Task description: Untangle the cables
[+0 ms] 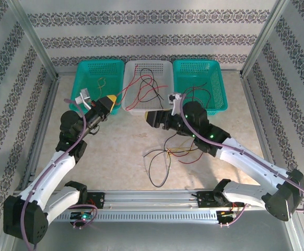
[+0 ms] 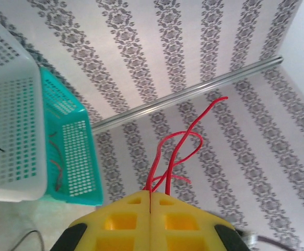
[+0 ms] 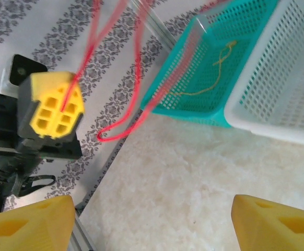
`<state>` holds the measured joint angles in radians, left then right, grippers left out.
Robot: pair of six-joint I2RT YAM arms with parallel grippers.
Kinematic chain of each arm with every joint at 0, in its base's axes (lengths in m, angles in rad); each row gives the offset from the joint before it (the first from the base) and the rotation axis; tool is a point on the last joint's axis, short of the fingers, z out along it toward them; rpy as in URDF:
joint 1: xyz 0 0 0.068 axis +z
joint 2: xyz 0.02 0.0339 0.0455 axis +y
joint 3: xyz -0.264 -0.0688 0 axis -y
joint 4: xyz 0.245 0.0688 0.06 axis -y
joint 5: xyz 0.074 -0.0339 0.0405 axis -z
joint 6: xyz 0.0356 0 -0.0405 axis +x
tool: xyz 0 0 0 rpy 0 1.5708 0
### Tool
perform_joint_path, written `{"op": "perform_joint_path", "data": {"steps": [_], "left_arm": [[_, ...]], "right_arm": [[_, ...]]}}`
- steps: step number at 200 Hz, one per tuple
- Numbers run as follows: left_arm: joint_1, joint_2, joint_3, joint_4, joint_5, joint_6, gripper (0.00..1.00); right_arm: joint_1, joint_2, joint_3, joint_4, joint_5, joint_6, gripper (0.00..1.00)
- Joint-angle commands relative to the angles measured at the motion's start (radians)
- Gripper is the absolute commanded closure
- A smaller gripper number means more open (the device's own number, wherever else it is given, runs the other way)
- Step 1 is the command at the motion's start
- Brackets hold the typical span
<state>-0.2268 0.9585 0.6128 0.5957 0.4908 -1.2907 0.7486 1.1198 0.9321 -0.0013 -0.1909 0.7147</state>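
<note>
— At the left gripper [image 1: 109, 101], what state?
— Pressed flat together, pinching one red cable [image 2: 179, 149] right at the seam between the two yellow fingers [image 2: 183, 222]. In the left wrist view, rising from that seam as two strands and looping above. In the top view, trailing off over the white basket [image 1: 162, 64].

— And at the right gripper [image 1: 148, 117]?
— Spread wide, holding nothing. Two yellow fingertips [image 3: 29, 227] at the bottom corners of the right wrist view, with bare table [image 1: 115, 151] between them. Aimed toward the left gripper, near it but not touching.

— Number of baskets?
— Three, in one row against the far wall: one left teal basket [image 1: 89, 64], the white one in the middle, one right teal basket [image 1: 214, 63].

— Whereabouts of the other cables?
— One yellow strand [image 1: 102, 81] in the left teal basket. Only black in the white basket, too crossed for a count. At least one black and one red in the right teal basket. One loose tangle [image 1: 175, 152] on the table, just beside the right arm: black loops, red, a bit of orange, impossible to count strand by strand.
</note>
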Motion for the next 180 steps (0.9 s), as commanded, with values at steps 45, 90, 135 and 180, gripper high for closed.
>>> {"op": "perform_joint_path", "data": {"steps": [45,90,135,180], "left_arm": [[0.01,0.001,-0.036,0.222,0.04,-0.129,1.0],[0.01,-0.022,-0.027,0.199,0.048,-0.126,1.0],[0.009,-0.034,-0.017,0.173,0.062,-0.128,1.0],[0.01,-0.034,-0.012,0.172,0.065,-0.133,1.0]], "right_arm": [[-0.018,0.04,-0.066,0.287,0.011,0.191,0.23],[-0.062,0.141,-0.011,0.321,0.038,0.237,0.24],[-0.101,0.224,0.063,0.408,-0.054,0.267,0.27],[-0.105,0.274,0.078,0.438,-0.038,0.3,0.31]]}}
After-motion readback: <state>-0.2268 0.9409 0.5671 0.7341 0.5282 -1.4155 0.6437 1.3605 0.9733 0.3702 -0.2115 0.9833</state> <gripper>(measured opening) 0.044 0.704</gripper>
